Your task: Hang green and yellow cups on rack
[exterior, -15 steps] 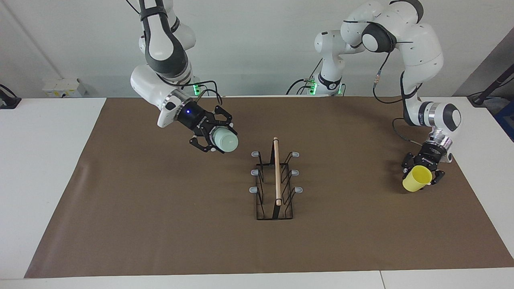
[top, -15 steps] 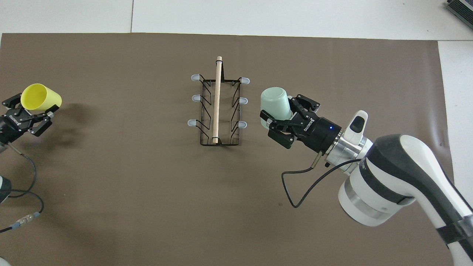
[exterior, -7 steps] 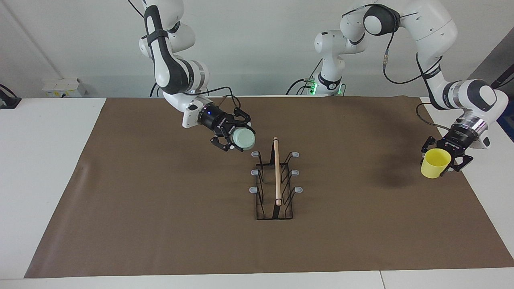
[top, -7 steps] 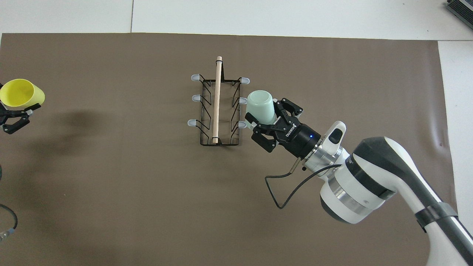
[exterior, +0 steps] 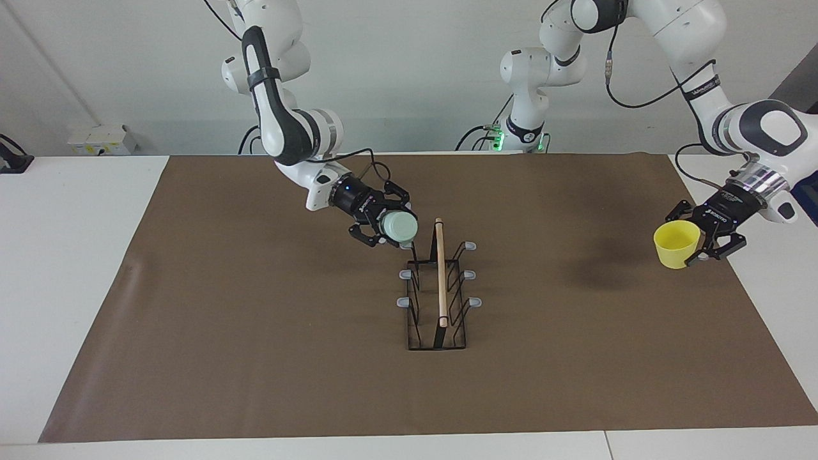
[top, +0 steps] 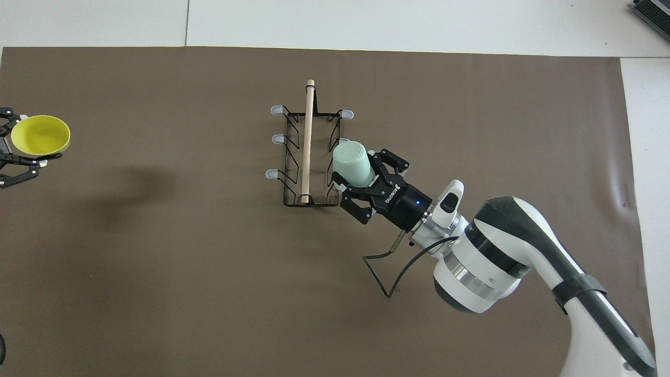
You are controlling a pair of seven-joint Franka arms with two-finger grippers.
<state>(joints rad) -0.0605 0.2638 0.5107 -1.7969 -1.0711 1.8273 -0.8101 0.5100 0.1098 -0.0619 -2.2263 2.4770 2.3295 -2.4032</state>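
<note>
Green cup (exterior: 397,228) clamped in right gripper (exterior: 383,231) over rack (exterior: 438,287); left gripper (exterior: 702,237) grips yellow cup (exterior: 676,245).

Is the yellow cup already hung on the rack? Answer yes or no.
No: the yellow cup is held in the left hand, in the air, well apart from the rack.

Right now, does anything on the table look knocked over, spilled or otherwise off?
Nothing stands out. The rack stands upright on the brown mat; the right gripper holds the green cup at it, and the left gripper holds the yellow cup aloft.
</note>
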